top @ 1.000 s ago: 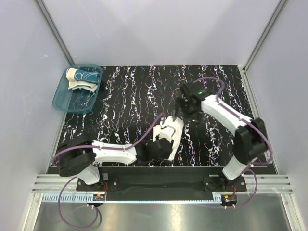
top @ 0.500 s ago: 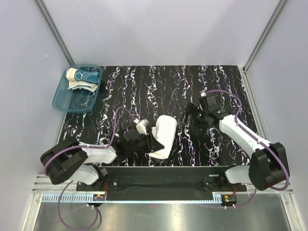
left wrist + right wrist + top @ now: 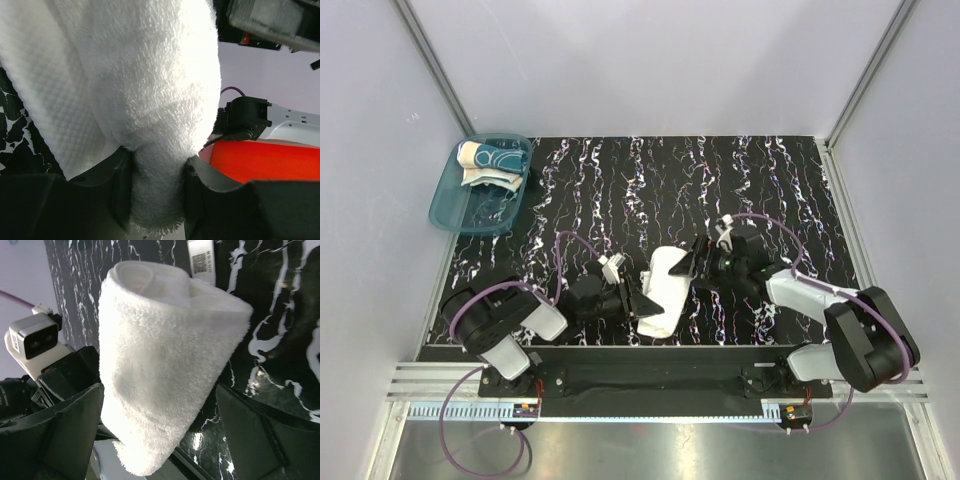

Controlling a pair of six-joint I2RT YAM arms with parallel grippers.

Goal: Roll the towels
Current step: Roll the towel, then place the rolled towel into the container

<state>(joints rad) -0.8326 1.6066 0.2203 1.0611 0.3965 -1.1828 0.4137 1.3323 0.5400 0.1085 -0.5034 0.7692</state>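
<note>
Rolled white towel (image 3: pixel 663 290) sat between both grippers, its end pinched in the narrowed left gripper (image 3: pixel 640 300) (fingers pressed into the cloth). Opposite, the right gripper (image 3: pixel 693 266) gaped wide, fingers either side of the roll. Far beyond the left gripper, the patterned towel (image 3: pixel 485 160) lay in a teal tub (image 3: pixel 450 210).

Bright, even light from overhead, with soft shadows. The white towel (image 3: pixel 150 100) glares between the jaws of the left gripper (image 3: pixel 156 190); beneath them the picture turns dark and unfocused.
</note>
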